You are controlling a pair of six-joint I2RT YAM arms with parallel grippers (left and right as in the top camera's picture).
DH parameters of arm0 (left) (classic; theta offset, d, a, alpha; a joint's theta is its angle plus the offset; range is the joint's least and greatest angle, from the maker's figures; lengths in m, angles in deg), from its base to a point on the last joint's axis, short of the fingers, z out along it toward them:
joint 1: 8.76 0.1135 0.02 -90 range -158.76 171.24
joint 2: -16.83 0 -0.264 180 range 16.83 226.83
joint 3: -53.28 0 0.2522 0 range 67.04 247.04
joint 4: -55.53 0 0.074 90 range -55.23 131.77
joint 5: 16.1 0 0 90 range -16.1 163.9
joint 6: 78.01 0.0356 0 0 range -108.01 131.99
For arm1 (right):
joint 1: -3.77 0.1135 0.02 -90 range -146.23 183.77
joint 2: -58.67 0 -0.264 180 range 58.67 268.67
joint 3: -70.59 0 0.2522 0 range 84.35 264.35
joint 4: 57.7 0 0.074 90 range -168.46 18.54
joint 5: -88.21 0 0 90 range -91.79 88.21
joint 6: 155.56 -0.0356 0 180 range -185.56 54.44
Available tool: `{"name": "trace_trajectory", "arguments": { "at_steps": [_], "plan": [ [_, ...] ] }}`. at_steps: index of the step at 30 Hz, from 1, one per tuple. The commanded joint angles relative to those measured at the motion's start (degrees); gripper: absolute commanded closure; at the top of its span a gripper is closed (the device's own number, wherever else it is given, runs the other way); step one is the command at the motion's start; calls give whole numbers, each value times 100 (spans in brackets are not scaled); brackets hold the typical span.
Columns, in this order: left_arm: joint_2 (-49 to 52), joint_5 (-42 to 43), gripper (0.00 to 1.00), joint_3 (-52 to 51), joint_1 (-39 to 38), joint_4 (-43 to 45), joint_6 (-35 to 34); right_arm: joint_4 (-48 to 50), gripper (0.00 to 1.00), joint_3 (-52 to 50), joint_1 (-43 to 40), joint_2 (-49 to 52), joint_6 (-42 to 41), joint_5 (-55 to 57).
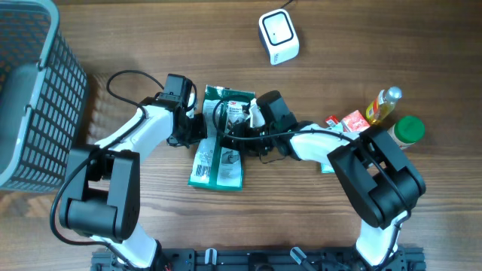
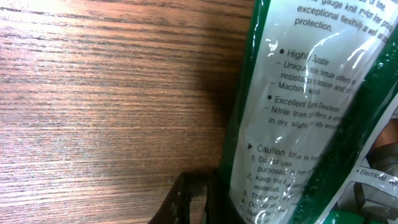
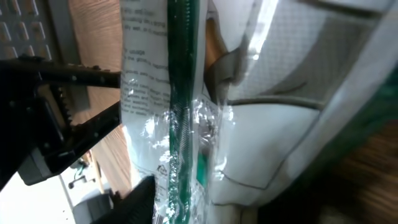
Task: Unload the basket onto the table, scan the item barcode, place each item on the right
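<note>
Left jaws are pinching the pack point(image 1: 224, 162) by its left edge; right jaws, cannot tell. Pack is lying well apart from the far scanner point(image 1: 279, 35); scanning is not yet happening.

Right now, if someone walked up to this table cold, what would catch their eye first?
Both arms meet over a green packet in the middle of the table. The left gripper is clamped on its left edge and the right gripper crowds in from the other side. After that, the eye goes to the white scanner on the far side and the grey basket at the left.
</note>
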Motion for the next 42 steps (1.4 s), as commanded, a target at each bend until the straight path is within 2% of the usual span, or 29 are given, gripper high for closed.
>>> {"name": "trace_trajectory", "arguments": {
  "at_steps": [1,2,4,14,16,17,19,22,23,28,30,31,33,34,36,39,42],
  "plan": [
    [317,22,96,-190,-48,-87,90,44,69,-267,140,319,-79,614],
    [317,22,96,-190,-48,-87,90,83,86,-267,138,319,-44,616],
    [317,20,95,-190,-48,-90,92,109,96,-267,133,317,-39,614],
    [317,-557,90,-190,-48,87,87,103,96,-267,133,317,225,616],
    [317,-557,89,-190,-48,92,85,107,92,-267,133,317,214,619],
    [317,-557,88,-190,-48,92,85,109,80,-267,133,317,210,619],
    [317,-557,84,-190,-48,90,85,129,69,-267,133,317,205,619],
    [317,-555,85,-190,-48,90,85,199,57,-267,133,317,188,616],
    [317,-557,85,-190,-48,90,66,219,56,-267,133,317,179,616],
    [317,-555,86,-190,-48,92,66,540,76,-267,136,317,70,319],
    [317,-557,86,-190,-48,92,66,619,95,-267,136,317,256,221],
    [317,-557,86,-190,-48,92,66,616,96,-267,133,317,376,225],
    [317,-562,95,-190,-33,109,63,619,96,-267,127,317,566,227],
    [315,-584,96,-188,9,155,57,619,96,-267,109,317,647,225],
    [264,-787,92,-168,190,225,-138,612,96,-267,50,317,807,223],
    [118,-1102,89,-122,634,358,-59,457,95,-267,9,317,946,225],
    [94,-1880,86,-125,1043,509,-59,308,92,-267,9,317,953,227]
  ]
}}
